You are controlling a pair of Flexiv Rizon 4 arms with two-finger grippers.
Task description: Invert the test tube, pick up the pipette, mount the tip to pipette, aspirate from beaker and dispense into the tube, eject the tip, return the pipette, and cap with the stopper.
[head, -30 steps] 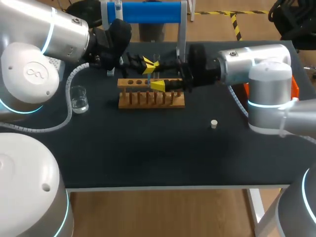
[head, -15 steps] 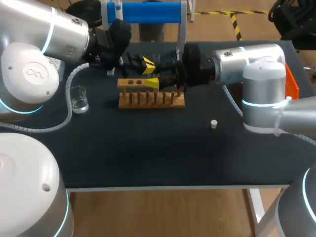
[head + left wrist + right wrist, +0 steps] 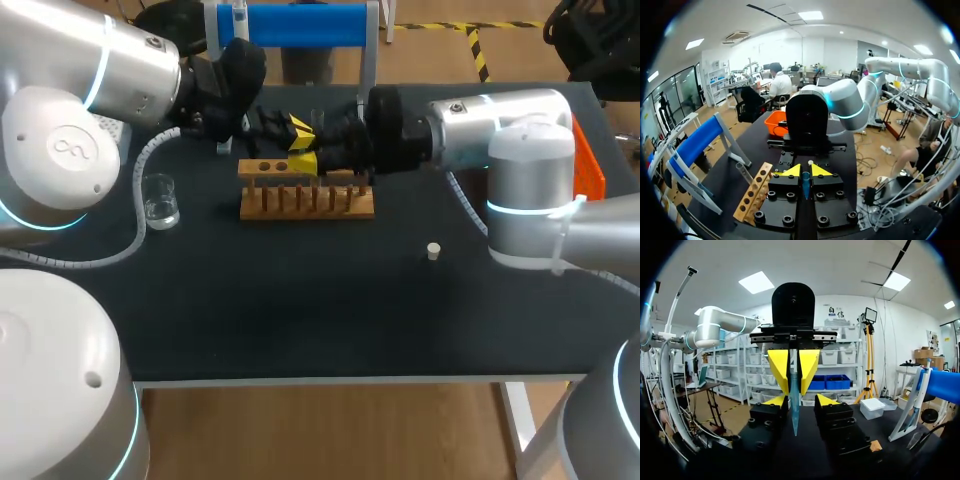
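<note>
The blue pipette tip is off the table, pinched between the yellow fingers of the left gripper (image 3: 805, 171), which is closed on it from both sides. The pipette tip lies along those fingers, and its narrow end reaches past their tips. The right gripper (image 3: 800, 401) faces the left one almost nose to nose. Its own fingers stand either side of the pipette tip's end with a gap showing on at least one side, so it is parted and not clamping anything. From the head view the two grippers meet just over the back edge of the wooden test tube rack (image 3: 306, 190), the left arm coming in from the left and the right arm from the right.

The rack sits toward the far middle of the black table (image 3: 300, 320). A small glass beaker (image 3: 160, 200) with clear liquid stands well to the left of the rack, near the left arm's white cable. A little white stopper (image 3: 433, 251) sits alone on the tabletop to the right of the rack and nearer the front. A blue stand (image 3: 295, 25) on a white frame rises at the back, and an orange bin (image 3: 597, 178) is at the right edge.
</note>
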